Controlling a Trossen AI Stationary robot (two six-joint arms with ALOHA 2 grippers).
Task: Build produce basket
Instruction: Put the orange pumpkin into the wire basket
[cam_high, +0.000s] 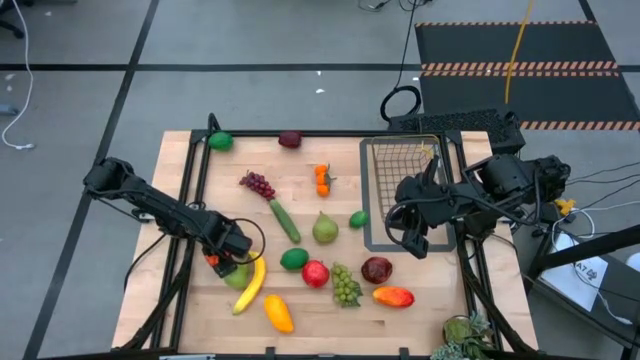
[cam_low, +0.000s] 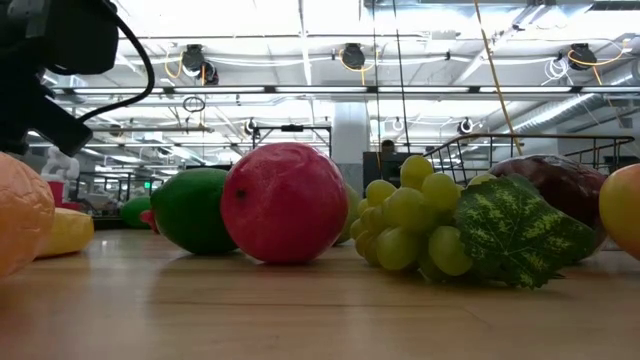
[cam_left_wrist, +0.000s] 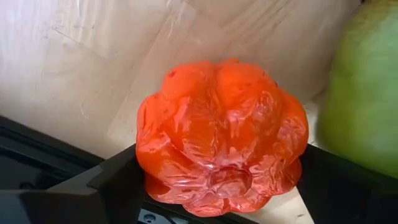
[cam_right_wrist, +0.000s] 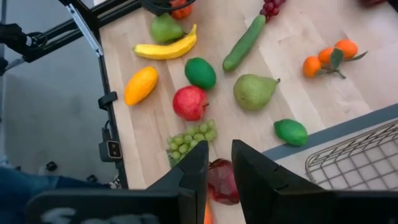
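Your left pincer (cam_high: 232, 262) sits low at the table's near left, jaws spread wide on either side of a small glossy orange-red ribbed fruit (cam_left_wrist: 221, 140). The dark fingers touch it on both sides, so I judge it held. A green pear (cam_high: 238, 277) lies just beside that fruit, and the yellow curved banana (cam_high: 250, 285) lies just beside the pear.

The ribbed fruit looks like hollow moulded plastic: light, stiff and slick. Keep the grip across its widest ribs, low on the body, or it may squirt out of the jaws. Mind the pear; it is close enough to be nudged.

Mid-table, the produce lies loose on the light wooden table (cam_high: 180, 220): purple grapes (cam_high: 257, 184), a long green cucumber (cam_high: 284, 220), a second green pear (cam_high: 325, 229), a red apple (cam_high: 316, 273), green grapes (cam_high: 346, 285) and an orange-red mango (cam_high: 393, 296).

To the right, the small dark wire-mesh basket (cam_high: 395, 160) stands on the table's far right; nothing is visible inside it.

Your right pincer (cam_right_wrist: 218, 163) hangs over the near edge of the basket, jaws nearly together with a narrow gap, gripping nothing.
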